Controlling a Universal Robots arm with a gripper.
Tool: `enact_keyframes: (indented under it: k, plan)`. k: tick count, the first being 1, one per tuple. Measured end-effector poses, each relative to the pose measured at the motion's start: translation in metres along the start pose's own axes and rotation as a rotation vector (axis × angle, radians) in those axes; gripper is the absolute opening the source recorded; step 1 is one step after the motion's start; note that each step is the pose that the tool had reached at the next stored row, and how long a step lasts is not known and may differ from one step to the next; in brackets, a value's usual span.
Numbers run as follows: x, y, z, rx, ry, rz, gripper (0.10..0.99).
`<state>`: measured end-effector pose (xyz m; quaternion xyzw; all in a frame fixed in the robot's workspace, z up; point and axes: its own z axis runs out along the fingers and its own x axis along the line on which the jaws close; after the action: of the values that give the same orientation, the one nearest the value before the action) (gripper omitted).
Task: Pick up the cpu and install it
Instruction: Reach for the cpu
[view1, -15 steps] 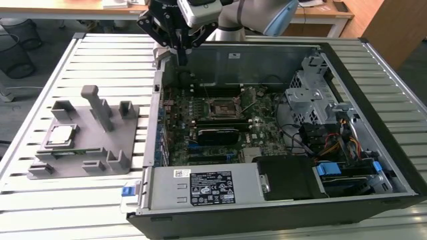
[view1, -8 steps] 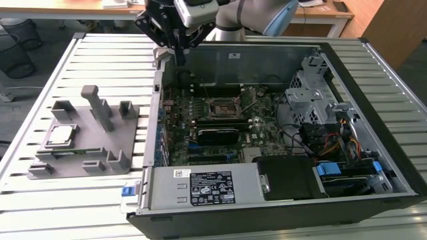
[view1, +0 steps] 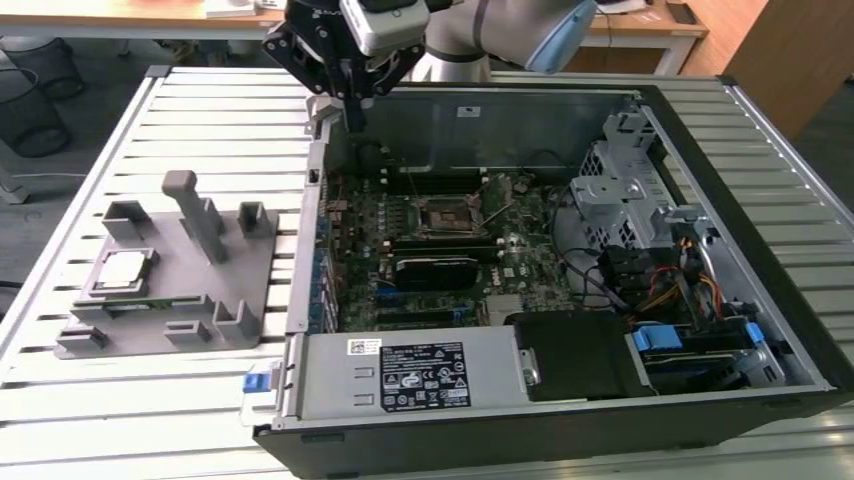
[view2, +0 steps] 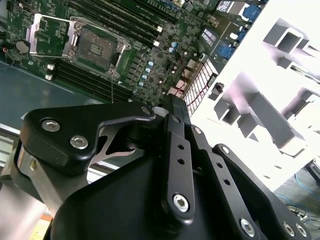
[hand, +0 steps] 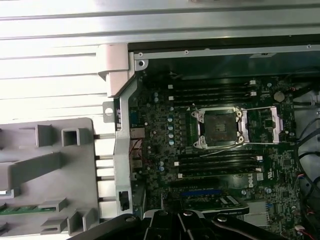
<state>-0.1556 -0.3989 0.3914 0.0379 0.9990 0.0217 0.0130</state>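
The cpu (view1: 123, 270), a small square chip with a silver top, lies on the grey plastic fixture (view1: 174, 290) at the exterior view's left, outside the computer case. My gripper (view1: 358, 116) hangs above the case's rear left corner, well apart from the cpu, and its fingers look shut with nothing between them. The motherboard socket (view1: 441, 215) sits mid-board with its load plate swung open; in both wrist views the socket (view2: 97, 47) (hand: 220, 127) looks empty. The gripper body (view2: 170, 150) (hand: 185, 220) fills the near edge of both wrist views.
The open computer case (view1: 747, 300) lies on a slatted metal table (view1: 200, 110). Inside are a power supply (view1: 414, 372), a drive cage (view1: 627, 170), loose cables (view1: 667, 290) and memory slots (hand: 215, 91). Fixture posts (view1: 200, 215) stand upright. Black bins (view1: 34, 95) stand beyond the table.
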Motion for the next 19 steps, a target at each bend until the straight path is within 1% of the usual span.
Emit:
enact_keyframes:
  k: [19]
  plan:
    - [0.0157, -0.0012, 0.0008, 0.0, 0.0, 0.0, 0.106]
